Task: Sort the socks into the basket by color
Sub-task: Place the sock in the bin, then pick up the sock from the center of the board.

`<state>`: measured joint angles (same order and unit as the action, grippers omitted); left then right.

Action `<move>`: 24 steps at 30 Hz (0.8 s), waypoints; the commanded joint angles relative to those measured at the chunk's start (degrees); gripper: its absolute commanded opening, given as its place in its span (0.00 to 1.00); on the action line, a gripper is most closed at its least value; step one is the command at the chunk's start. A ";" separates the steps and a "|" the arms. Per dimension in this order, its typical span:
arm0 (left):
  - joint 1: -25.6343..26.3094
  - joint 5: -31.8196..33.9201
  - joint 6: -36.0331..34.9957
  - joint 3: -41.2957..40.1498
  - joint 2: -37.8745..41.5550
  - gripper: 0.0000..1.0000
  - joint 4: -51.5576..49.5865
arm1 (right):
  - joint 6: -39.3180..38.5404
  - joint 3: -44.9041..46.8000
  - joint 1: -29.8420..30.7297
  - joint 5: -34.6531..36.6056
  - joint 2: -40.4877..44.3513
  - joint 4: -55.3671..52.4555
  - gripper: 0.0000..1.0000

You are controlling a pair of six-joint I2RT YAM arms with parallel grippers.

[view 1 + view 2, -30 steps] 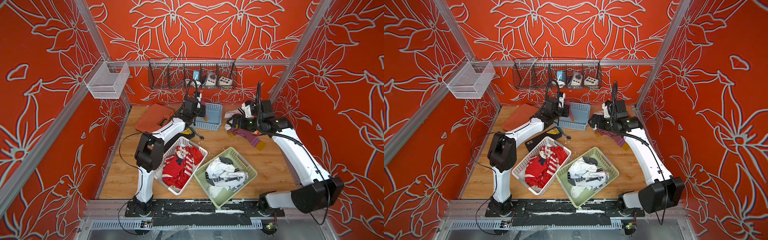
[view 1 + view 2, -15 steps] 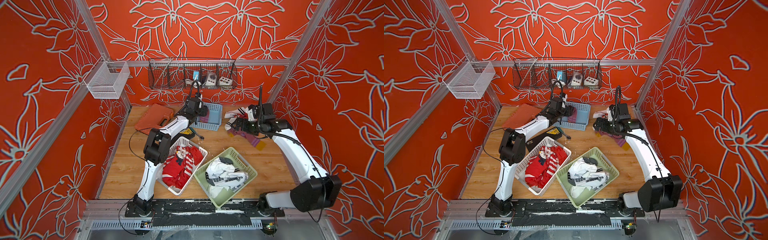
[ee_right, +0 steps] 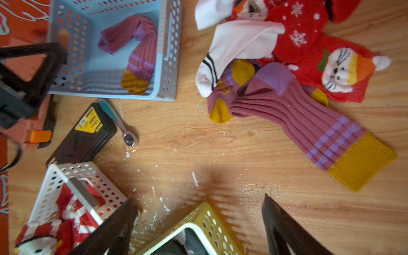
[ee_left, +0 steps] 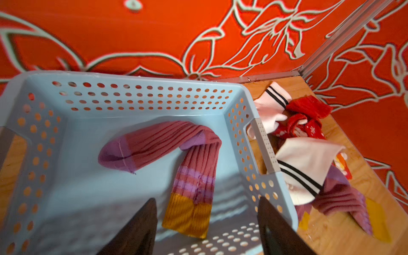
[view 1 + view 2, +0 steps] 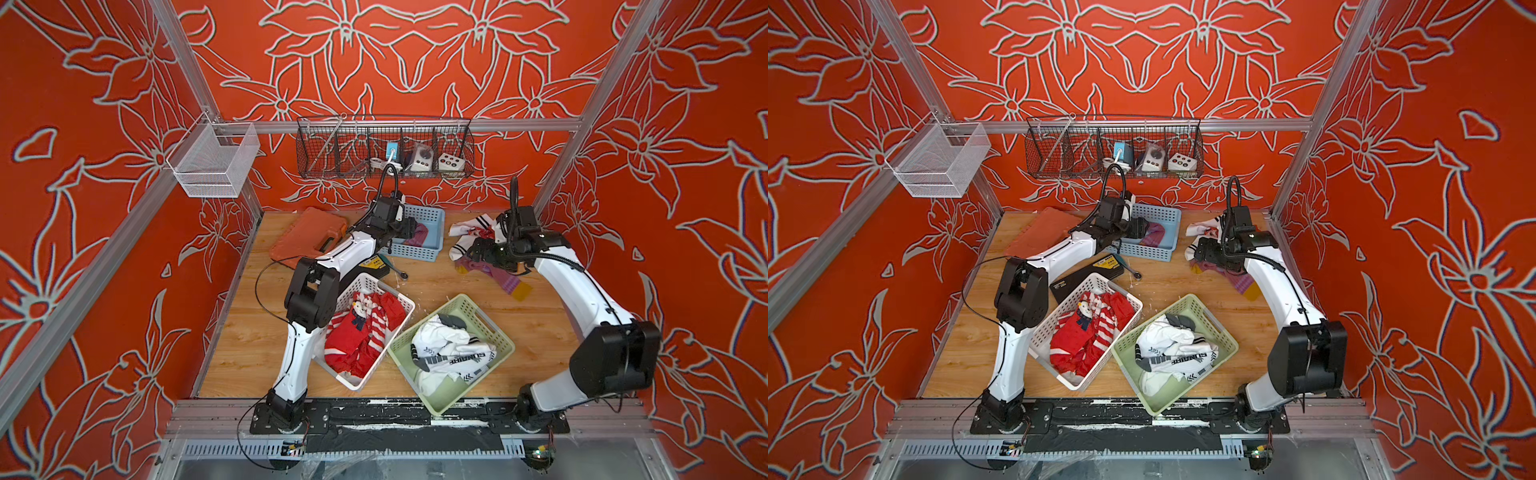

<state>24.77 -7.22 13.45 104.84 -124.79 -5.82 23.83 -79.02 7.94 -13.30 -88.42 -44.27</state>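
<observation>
1. Socks sorted so far: red socks [image 5: 357, 336] in white basket [image 5: 353, 382], white socks [image 5: 449, 353] in green basket [image 5: 490, 322]. One purple sock [image 4: 159, 141] lies bent on the floor of blue basket [image 4: 132, 99] at back of bench [image 5: 257, 332].
2. L jaws: over blue basket, spread apart w/ nothing btwn them. The sock below lies loose, not gripped.
3. Unsorted pile [image 5: 467, 232] sits just R of blue basket, near back-R corner. It has white w/ black stripes, red snowflake ones and purple ones, all overlapping.
4. R jaws: wide apart, empty, hanging above bench by the pile.
5. Key relation: long purple sock [image 3: 298, 114] has its foot end mixed into the pile and its yellow cuff end free on bare wood. Long axis runs diagonal, from pile out toward front-R.
6. In R wrist view the jaw tips frame bare bench and a corner of green basket. So the sock lies off toward back-R of them, not under them.
7. R arm [image 5: 582, 291] is clearly nearer. L arm [image 5: 345, 253] has blue basket btwn it and pile.
8. Judgement: next pick is prob this sock, by R. Jaws need a shift over it and should sit across the ribs, not along. Cuff end looks the cleaner grab; closer to the pile risks dragging a white sock along.
9. Wrench [image 3: 123, 123] and black case [image 3: 86, 134] lie in front of blue basket, prob out of the way.
</observation>
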 commanded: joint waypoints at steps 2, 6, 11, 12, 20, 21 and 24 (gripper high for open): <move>-0.25 -5.17 0.02 -2.36 8.67 0.70 -3.52 | -0.65 -3.96 -0.83 5.38 -5.00 -2.26 0.90; -0.25 -8.16 -0.01 -6.70 14.46 0.69 -5.51 | -0.64 -6.63 -1.48 7.81 -10.60 -2.07 0.92; -0.25 -11.02 1.34 -14.41 22.56 0.69 -6.61 | -1.71 -10.12 -2.21 11.17 -17.28 -2.15 0.94; -0.25 -11.37 1.62 -15.83 23.92 0.69 -6.74 | -1.90 -10.33 -2.44 11.58 -18.04 -1.79 0.94; -0.25 -13.10 4.10 -26.15 33.38 0.69 -7.19 | -2.96 -10.99 -3.63 13.26 -23.98 0.65 0.95; -0.25 -12.91 4.06 -26.79 34.00 0.69 -7.25 | -3.06 -10.99 -3.64 13.14 -24.51 1.02 0.94; -0.25 -12.89 4.30 -27.57 35.00 0.69 -7.93 | -3.09 -10.72 -3.73 12.05 -25.95 1.87 0.87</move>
<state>24.75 -19.25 17.04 77.62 -91.94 -13.10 21.26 -88.55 4.29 -1.96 -112.92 -43.33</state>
